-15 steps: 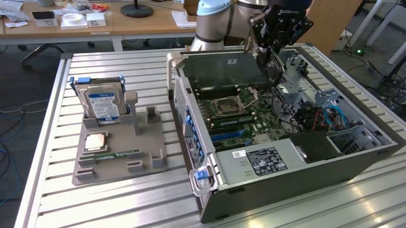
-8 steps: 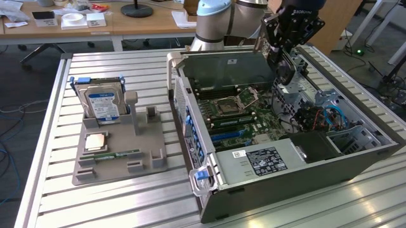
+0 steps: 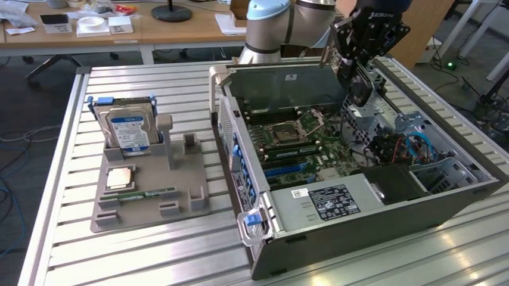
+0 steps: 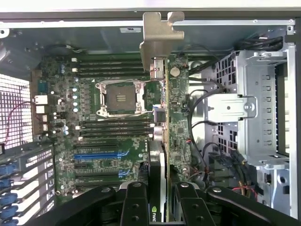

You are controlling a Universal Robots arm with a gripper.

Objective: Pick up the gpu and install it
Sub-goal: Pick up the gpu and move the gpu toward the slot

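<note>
Office lab, wooden desks (image 3: 183, 33) along the back at twelve o'clock of the exterior view; slatted metal worktop (image 3: 159, 256) in front. At nine o'clock, a grey parts holder (image 3: 127, 221) carrying a hard drive (image 3: 130, 132) with a blue-white label stood upright, a processor (image 3: 119, 177) lying flat, and a narrow green memory stick (image 3: 147, 194) just beside it. From centre to three o'clock, an open computer case (image 3: 374, 232) on its side, motherboard (image 3: 334, 156) exposed. At one o'clock, above the case, gripper (image 4: 161, 193) closed on the gpu (image 4: 178, 117): held edge-on, silver bracket (image 4: 157, 33) at the end away from the wrist, hanging over the motherboard, seated in none of the blue expansion slots (image 4: 101, 154). Probably light and stiff, yet fragile: bare circuit board, small components, a contact edge not to be knocked. Best held by the two flat faces near one end, as here, away from bracket and contacts; likely to pivot under a loose grip.
</note>
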